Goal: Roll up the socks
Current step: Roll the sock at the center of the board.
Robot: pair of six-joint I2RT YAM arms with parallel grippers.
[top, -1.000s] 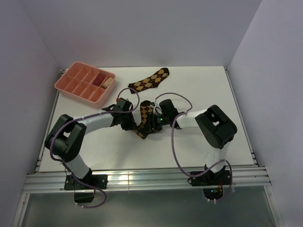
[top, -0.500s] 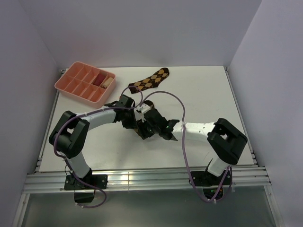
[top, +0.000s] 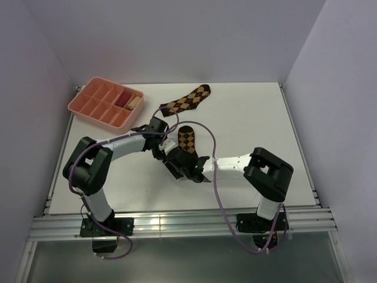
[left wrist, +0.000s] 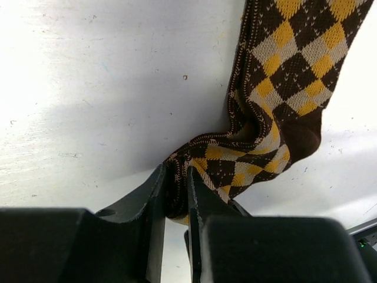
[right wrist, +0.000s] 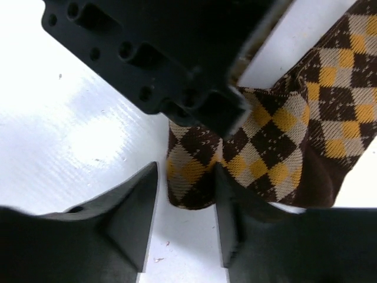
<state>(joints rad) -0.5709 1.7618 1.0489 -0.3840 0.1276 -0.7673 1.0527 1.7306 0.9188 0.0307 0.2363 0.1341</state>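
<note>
**Sock roll barely begun as two hands meet at counter's centre**

Seen from above, the near sock lies at the middle of the white counter, its flat end pointing to 12 o'clock and its other end bunched at 7 o'clock, where both arms converge. The left hand is pressed together on a folded edge of that sock, pinching the fabric between its fingers. The right hand is spread, one finger on each side of the sock's bunched end and neither visibly clamping it.

By the look of it, the task is at its very start. The near sock shows a single loose fold and a crease, not a roll. The far sock lies flat and untouched at 12 o'clock from the first, just beside it. Both remain to be rolled.

A pink tray of small compartments sits at the counter's 10 o'clock corner. Two finished rolls, one reddish and one beige, sit in compartments at its far right end. The counter is smooth, with a few faint marks. Plain pale walls close it in on three sides.
</note>
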